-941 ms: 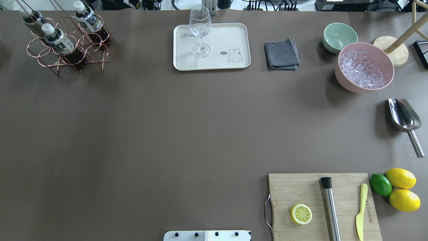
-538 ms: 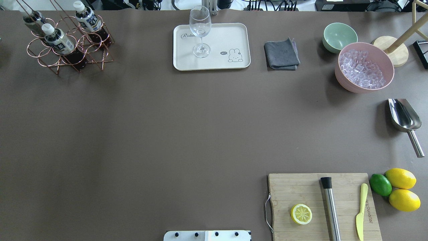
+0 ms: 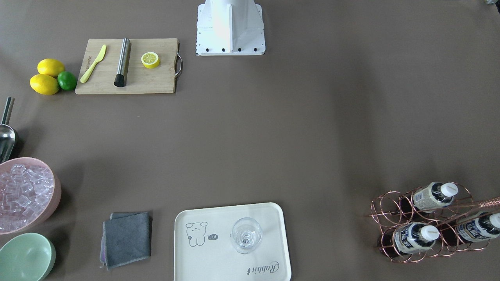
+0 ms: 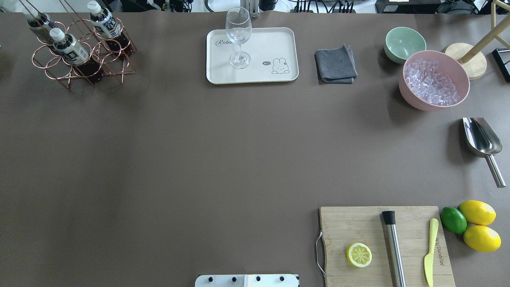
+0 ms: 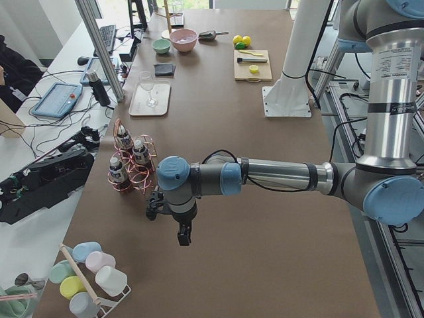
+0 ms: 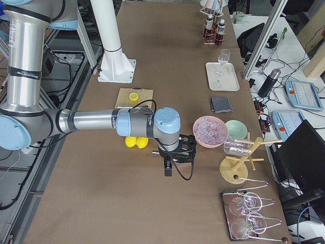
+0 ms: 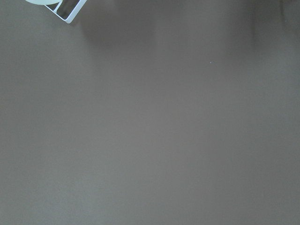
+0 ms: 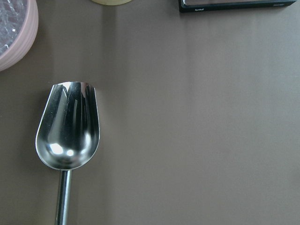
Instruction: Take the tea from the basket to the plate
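Awaiting pickup: 3 white-capped dark tea bottles (image 4: 71, 51) in rose-gold wire basket (image 4: 107, 59), upper left; cream rectangular tray (image 4: 275, 44) tealess; left gripper (image 5: 183, 235), right gripper (image 6: 168, 169): openness untellable.

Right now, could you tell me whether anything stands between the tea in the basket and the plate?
Nothing visible lies on the table between the basket and the plate. On the plate itself, though, a wine glass stands slightly toward the basket side, so the tea would probably best land beyond it.
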You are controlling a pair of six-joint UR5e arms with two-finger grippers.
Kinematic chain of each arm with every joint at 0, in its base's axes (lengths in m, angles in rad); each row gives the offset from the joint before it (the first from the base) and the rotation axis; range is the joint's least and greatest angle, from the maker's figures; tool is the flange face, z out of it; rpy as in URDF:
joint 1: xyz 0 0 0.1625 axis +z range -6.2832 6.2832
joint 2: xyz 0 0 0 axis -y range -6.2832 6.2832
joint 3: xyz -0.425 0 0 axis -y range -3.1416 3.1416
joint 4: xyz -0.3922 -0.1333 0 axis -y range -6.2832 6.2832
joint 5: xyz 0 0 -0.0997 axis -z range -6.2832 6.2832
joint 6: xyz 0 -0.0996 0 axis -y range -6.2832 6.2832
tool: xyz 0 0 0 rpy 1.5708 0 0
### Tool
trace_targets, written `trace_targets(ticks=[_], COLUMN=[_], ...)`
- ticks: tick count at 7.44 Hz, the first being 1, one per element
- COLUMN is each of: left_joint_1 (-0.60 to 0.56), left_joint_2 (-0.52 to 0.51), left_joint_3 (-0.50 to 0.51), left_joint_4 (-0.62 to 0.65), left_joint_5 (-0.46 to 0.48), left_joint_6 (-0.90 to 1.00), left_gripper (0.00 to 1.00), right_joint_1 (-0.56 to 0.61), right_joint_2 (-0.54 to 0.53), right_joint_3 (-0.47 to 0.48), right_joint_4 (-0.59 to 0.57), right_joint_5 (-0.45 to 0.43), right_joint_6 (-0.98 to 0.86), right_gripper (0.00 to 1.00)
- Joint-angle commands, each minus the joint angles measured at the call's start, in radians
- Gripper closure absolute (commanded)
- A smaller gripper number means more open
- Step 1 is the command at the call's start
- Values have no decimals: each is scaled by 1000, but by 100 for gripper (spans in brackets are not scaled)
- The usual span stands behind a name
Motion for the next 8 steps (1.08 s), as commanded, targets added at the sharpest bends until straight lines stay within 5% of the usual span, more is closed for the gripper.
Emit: trace_targets(ticks=[1, 8], left_joint_1=[-1, 4], left_joint_2=[-8, -101], left_joint_3=[0, -3], left_joint_4=[0, -3], left_joint_5=[3, 8], left_joint_6=[2, 8], left_gripper=[1, 1], right_joint_1=[0, -1], right_joint_2=[0, 1], right_joint_3=[-1, -5], right_joint_4=[-1, 1], right_joint_5=[1, 1], right_joint_6=[0, 0], right_gripper=[0, 0])
